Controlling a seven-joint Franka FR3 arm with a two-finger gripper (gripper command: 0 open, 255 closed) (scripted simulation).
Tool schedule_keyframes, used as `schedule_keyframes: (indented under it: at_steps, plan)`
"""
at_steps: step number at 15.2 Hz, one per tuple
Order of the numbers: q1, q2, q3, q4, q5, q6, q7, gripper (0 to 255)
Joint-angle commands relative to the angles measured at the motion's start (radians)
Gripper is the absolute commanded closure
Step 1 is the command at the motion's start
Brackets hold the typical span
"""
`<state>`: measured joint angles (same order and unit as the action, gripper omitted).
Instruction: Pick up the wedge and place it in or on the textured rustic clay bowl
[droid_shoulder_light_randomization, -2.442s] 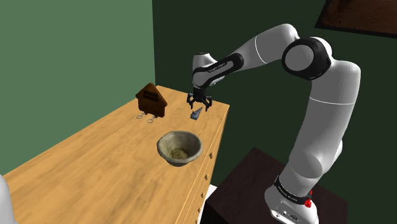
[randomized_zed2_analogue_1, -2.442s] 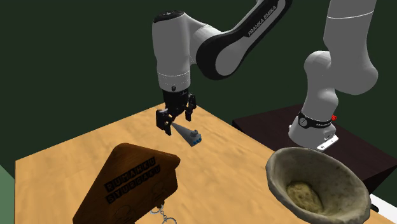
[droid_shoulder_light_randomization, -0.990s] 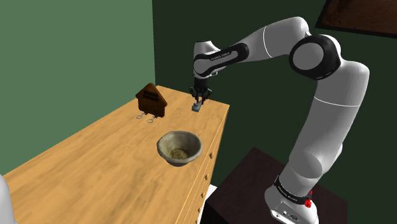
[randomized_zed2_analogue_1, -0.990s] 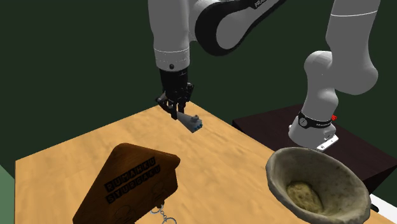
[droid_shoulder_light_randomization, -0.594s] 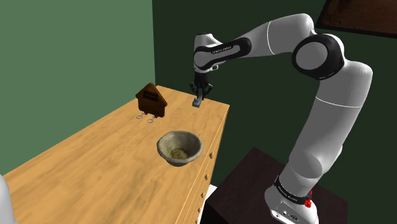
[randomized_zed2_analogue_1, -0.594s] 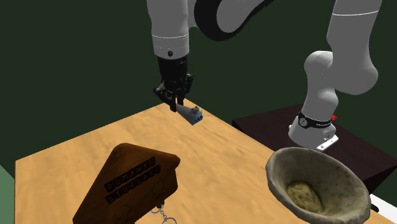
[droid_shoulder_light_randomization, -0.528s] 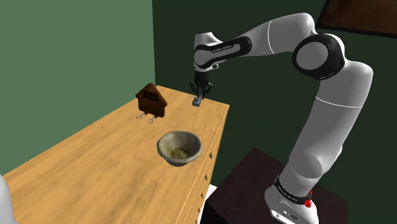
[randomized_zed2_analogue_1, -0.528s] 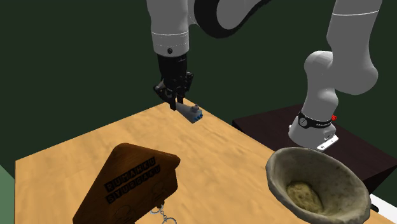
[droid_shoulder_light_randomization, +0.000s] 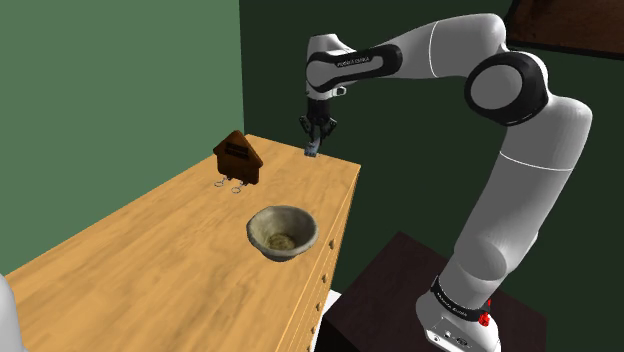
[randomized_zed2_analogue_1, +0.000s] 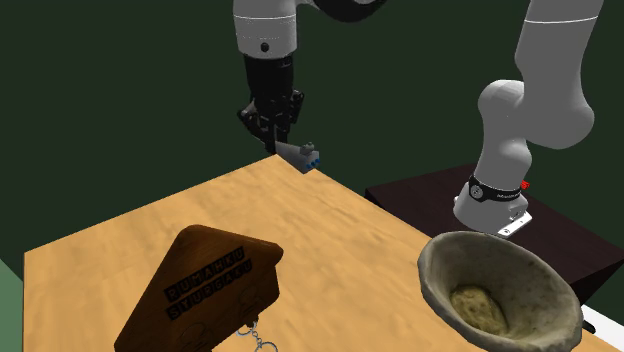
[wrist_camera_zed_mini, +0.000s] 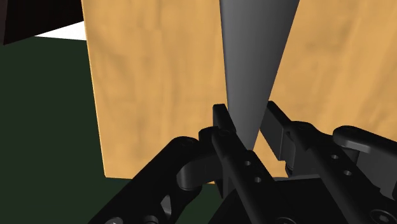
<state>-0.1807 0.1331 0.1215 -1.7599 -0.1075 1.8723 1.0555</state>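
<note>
I read the gripper (wrist_camera_zed_mini: 248, 124) as clenched on the wedge (wrist_camera_zed_mini: 254, 57). Both fingers (wrist_camera_zed_mini: 222, 121) press the flanks of its narrow end, one on each side, and the grey body widens as it runs out beyond the fingertips.

In the second exterior view the wedge (randomized_zed2_analogue_1: 300, 154) juts sideways and downward from the fingertips, with small blue marks on its broad end. It hangs clear of the wooden dresser top (randomized_zed2_analogue_1: 330, 230), near its far edge, with the corner off to one side of the fingers.

Further from the fingers and well below them, a dark brown house-shaped key holder (randomized_zed2_analogue_1: 200, 285) stands on the dresser top. The rough clay bowl (randomized_zed2_analogue_1: 545, 290) sits upright, well apart from the fingers, with a pale lump inside. I see no contact between bowl and wedge. Beyond the dresser edge is the dark stand (randomized_zed2_analogue_1: 590, 240).
</note>
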Motion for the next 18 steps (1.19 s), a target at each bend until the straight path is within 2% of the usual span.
schedule_keyframes:
  at_steps: [1, 6, 12, 18]
  plan:
    - [0.001, -0.003, 0.001, 0.022, 0.001, -0.026, 0.0, 255]
    - [0.002, -0.007, 0.002, 0.078, 0.003, -0.085, -0.006, 255]
    - [0.058, -0.139, 0.054, -0.084, 0.022, -0.064, 0.101, 255]
    - [0.117, -0.242, 0.117, -0.197, 0.052, -0.06, 0.214, 255]
